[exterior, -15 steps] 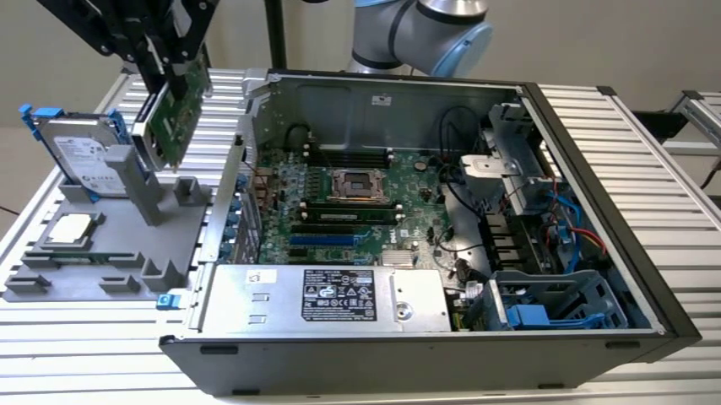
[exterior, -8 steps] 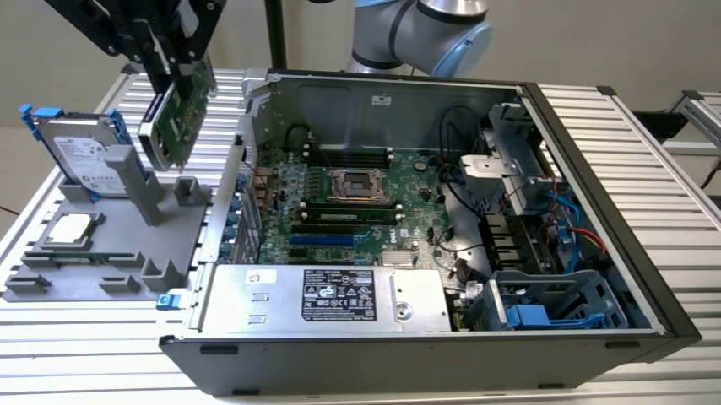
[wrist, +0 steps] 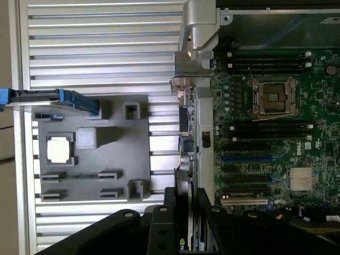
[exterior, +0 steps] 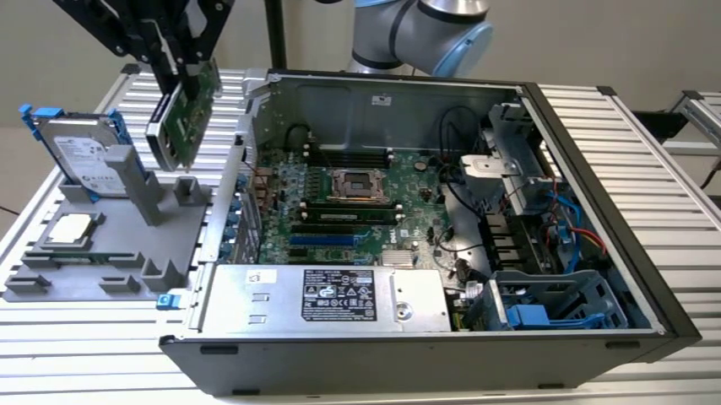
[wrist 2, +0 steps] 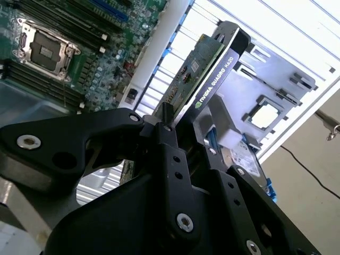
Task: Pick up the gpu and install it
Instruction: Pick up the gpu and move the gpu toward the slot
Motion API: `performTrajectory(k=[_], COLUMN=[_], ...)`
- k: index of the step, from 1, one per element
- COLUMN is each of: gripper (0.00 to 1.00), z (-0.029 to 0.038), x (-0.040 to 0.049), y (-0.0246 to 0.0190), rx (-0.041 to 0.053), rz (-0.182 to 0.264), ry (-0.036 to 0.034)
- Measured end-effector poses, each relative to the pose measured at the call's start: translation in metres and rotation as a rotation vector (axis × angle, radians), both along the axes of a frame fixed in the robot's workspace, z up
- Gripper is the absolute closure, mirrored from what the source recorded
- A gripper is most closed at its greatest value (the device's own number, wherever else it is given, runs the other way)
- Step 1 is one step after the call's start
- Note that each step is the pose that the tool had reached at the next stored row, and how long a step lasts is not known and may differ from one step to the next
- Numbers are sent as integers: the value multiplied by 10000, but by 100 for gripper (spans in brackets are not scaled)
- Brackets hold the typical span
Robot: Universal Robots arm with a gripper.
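Above the ribbed metal surface (exterior: 631, 152) the pincer (exterior: 181, 69) pointed downward, closed tight on the gpu (exterior: 182, 126), whose long axis lay nearly level, beside the grey holder (exterior: 124, 253).

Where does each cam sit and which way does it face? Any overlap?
Exterior view: off the arm, high, looking down into the open computer case; shows the arm and the hand clamping the graphics card.
First wrist view: on the arm, looking straight down past the hand at the gray tray and motherboard.
Second wrist view: on the arm, looking along the hand at the card's edge.
All share the card and processor socket.
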State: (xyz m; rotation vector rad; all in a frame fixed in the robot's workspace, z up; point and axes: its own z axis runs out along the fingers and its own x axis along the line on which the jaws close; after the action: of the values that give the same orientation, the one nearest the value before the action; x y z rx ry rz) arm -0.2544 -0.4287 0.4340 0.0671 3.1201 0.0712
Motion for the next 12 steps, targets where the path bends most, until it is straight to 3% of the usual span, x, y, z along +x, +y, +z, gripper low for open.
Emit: performTrajectory(k=[12], gripper=[100], z=[-1], x=[89], y=[0], rx=[-2], rz=[1], ry=[-1])
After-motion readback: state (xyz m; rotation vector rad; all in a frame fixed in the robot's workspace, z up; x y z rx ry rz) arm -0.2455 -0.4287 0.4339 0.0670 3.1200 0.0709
